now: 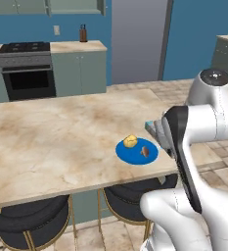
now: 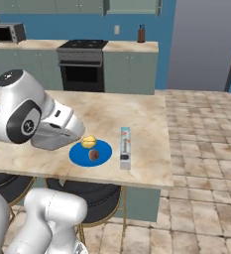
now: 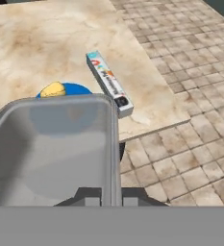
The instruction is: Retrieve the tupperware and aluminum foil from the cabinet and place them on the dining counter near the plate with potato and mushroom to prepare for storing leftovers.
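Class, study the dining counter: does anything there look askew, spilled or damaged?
Nothing stands out. The aluminum foil lies flat beside the plate; the potato and mushroom sit on it, nothing spilled.

The white arm with dark joints is bent at the elbow and reaches forward over the near edge of the counter. Its hand is tilted down and forward. The two-finger gripper (image 3: 104, 198) has its jaws closed on the wall of the grey translucent plastic tub (image 3: 51, 144), and holds the tub out in front of the hand.
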